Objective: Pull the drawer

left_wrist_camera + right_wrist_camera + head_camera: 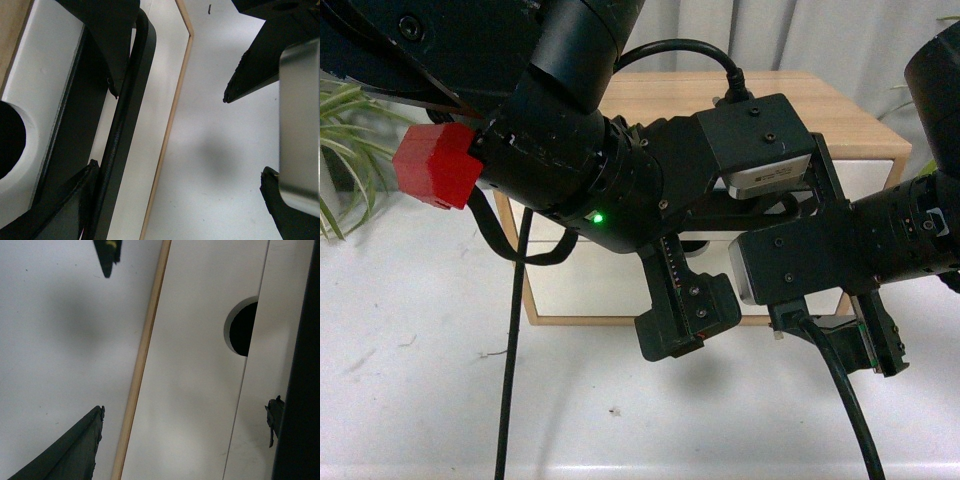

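— What's the drawer [45,75] like?
— Smooth white front, half-round notch [10,140]; a rounded black bar handle [144,45] runs along its width; it faces the robot, just under the pale wood cabinet [820,110] top.
— The claws?
— Left gripper [103,131] parted at the bar; right gripper [103,340] gaping beside it.

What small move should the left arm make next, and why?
Probably draw the left gripper slowly straight back from the cabinet. Its fingertips, jaws apart, sit at the black bar handle on the side toward the drawer front, seemingly hooked behind it. The right gripper is open, holding nothing.
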`<action>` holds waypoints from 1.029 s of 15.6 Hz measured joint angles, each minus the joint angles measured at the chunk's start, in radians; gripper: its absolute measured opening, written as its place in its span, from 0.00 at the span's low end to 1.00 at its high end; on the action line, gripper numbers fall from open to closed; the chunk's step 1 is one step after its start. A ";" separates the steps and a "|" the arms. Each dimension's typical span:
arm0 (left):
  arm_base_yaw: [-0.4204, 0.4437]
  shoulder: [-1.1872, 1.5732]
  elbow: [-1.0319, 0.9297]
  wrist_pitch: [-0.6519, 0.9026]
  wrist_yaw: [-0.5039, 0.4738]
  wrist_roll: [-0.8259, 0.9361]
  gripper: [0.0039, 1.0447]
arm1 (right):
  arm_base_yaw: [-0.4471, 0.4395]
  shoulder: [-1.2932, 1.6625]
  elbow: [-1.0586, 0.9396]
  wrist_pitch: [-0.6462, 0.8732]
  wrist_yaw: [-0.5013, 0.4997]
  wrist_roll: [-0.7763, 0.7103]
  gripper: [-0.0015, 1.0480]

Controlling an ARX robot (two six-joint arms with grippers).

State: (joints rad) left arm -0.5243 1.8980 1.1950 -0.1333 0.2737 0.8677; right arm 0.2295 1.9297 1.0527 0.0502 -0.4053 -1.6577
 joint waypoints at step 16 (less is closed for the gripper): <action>-0.072 -0.065 -0.146 0.021 0.035 0.024 0.94 | 0.053 -0.196 -0.255 0.023 0.044 0.105 0.94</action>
State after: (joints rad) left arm -0.5968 1.8328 1.0489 -0.1127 0.3092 0.8921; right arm 0.2829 1.7336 0.7975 0.0727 -0.3614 -1.5528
